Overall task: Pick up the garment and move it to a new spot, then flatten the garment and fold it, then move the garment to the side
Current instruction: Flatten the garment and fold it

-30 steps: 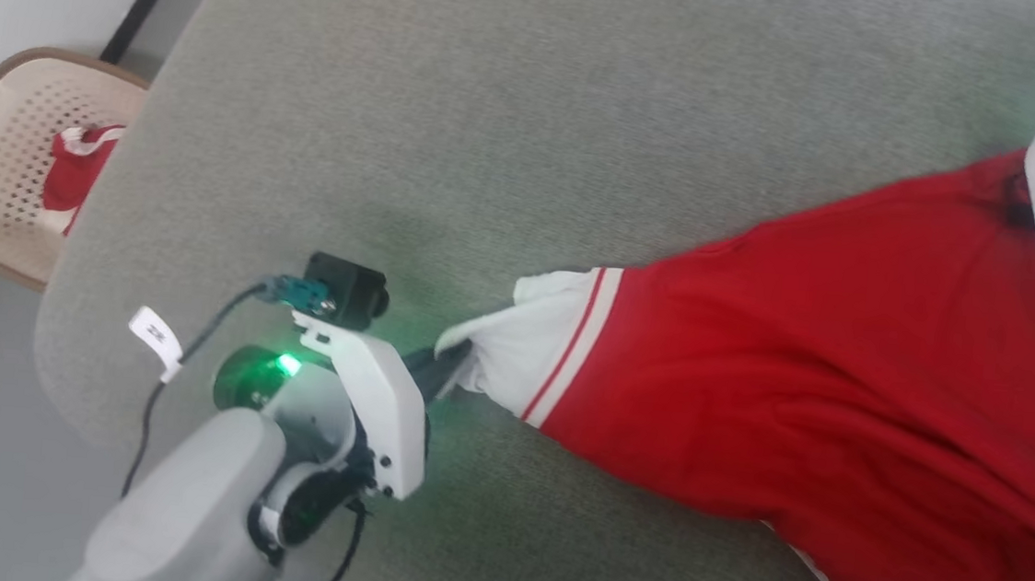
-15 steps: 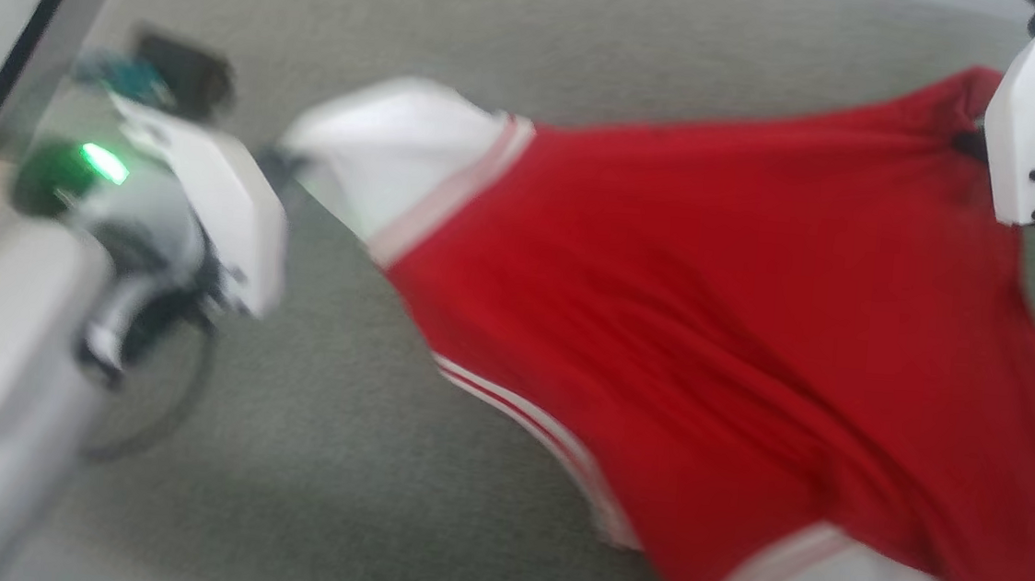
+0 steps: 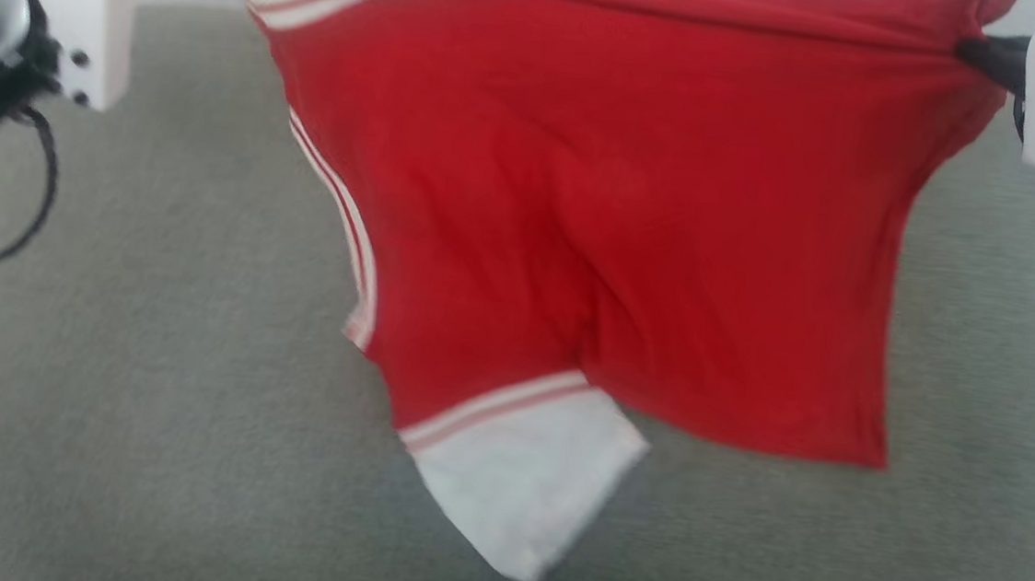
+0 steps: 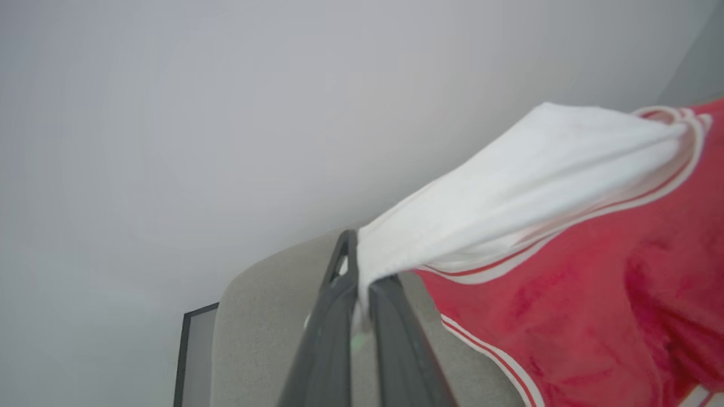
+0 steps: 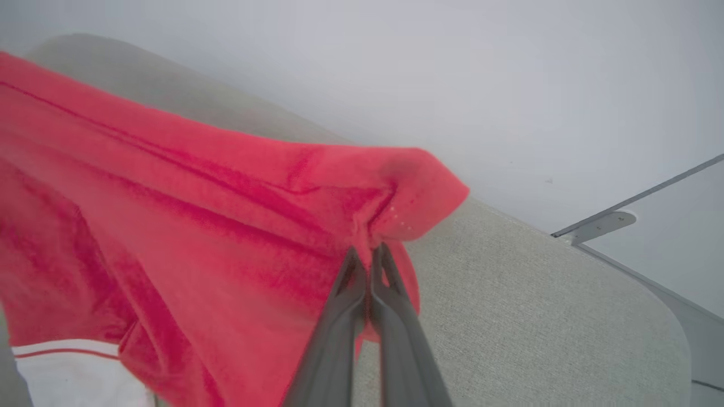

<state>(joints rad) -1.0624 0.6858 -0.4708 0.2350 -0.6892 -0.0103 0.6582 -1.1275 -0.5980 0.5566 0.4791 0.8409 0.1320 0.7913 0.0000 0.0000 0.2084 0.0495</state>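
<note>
Plain indoor workroom, most likely a robot lab, bare pale wall (image 4: 226,113), large round-cornered table (image 5: 537,294) covered in grey-green felt-like cloth, dark strip (image 4: 182,356) at the wall's foot, metal bracket (image 5: 599,225), loose black cable (image 3: 35,197)

Left claw (image 4: 362,265), right claw (image 5: 369,253): both clamped.

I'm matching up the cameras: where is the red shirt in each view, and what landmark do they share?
Head view: the garment hangs across the upper middle.
Left wrist view: at right, its white sleeve pinched in the left gripper.
Right wrist view: left and centre, a red corner pinched in the right gripper.
Shared landmark: the grey table beneath.
</note>
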